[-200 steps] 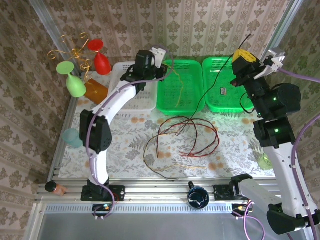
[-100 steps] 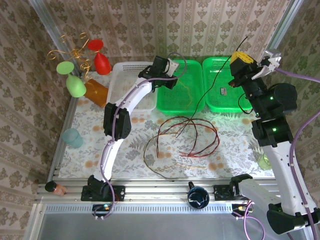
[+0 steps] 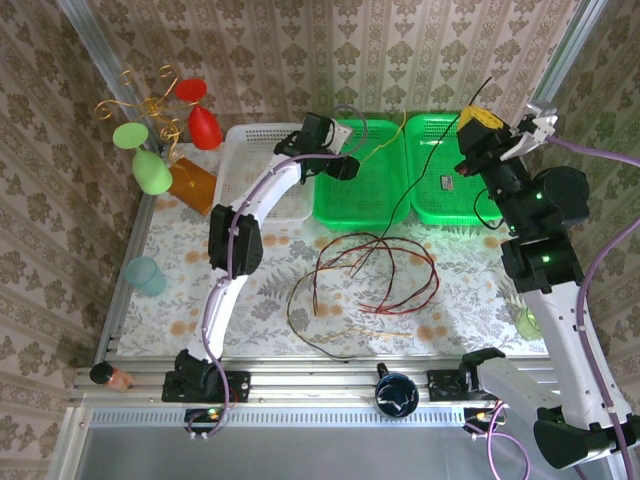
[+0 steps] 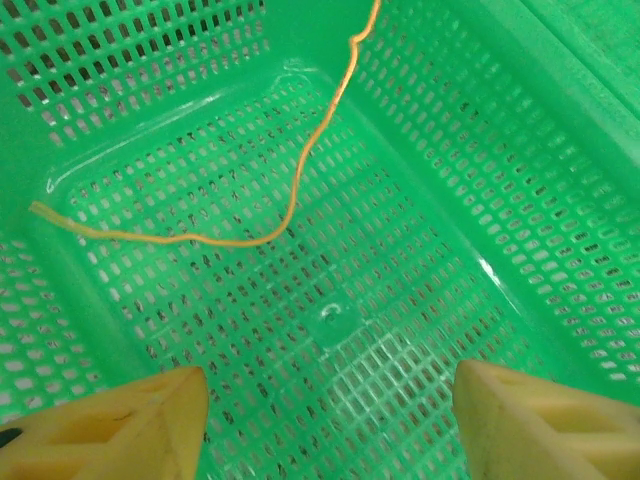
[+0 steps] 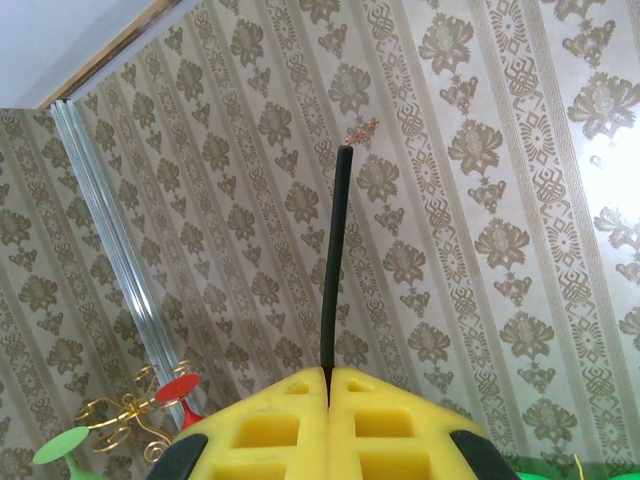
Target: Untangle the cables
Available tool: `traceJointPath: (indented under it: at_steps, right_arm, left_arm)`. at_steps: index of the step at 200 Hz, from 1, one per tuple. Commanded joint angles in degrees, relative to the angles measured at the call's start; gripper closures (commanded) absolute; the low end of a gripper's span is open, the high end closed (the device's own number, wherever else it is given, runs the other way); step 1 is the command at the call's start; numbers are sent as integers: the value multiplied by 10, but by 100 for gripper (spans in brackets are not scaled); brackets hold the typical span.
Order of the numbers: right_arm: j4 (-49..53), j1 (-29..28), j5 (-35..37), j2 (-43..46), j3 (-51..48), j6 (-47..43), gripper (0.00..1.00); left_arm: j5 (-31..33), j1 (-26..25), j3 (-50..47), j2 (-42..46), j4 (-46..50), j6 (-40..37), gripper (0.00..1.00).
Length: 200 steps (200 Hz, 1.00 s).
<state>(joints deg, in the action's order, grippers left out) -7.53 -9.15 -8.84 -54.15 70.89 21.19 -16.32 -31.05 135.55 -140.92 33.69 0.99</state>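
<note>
Left gripper (image 4: 330,400): just sprung wide over left green basket (image 4: 450,120); your yellow cable (image 4: 290,215) lies inside.
Right gripper (image 5: 328,375): pinching black cable (image 5: 335,260), right of basket.
Red cables (image 3: 372,246): looped before basket, yours to sort next.

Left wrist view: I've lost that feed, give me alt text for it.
A thin yellow-orange cable lies loose on the perforated floor of a green basket, curving from the top edge down to the left. The left gripper is open above it, yellow fingertips wide apart at the bottom corners, nothing between them.
</note>
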Motion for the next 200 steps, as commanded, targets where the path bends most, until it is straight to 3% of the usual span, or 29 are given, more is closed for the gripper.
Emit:
traceJointPath:
  at_steps: [1, 31, 49, 87, 104, 141, 200]
  right_arm:
    - [-13, 1, 4, 2, -5, 4, 100]
    - [-16, 1, 3, -8, 3, 6, 100]
    - [-23, 1, 1, -17, 11, 14, 100]
    - [-37, 0, -2, -40, 36, 29, 100]
    - [-40, -3, -7, -54, 63, 32, 100]
    - [-36, -5, -18, -80, 130, 26, 100]
    - [-21, -5, -35, -107, 197, 11, 100]
  left_arm:
    - [-14, -3, -56, 103, -28, -24, 33]
    - [-50, -8, -179, 207, -62, -58, 33]
    - [-108, -11, -304, 282, -106, -103, 33]
    - [-224, -11, -642, 460, -332, -130, 27]
    - [-249, -16, -749, 509, -427, -119, 25]
    - [-277, -38, -852, 530, -554, -140, 22]
    - [-296, -53, -901, 464, -763, -152, 21]
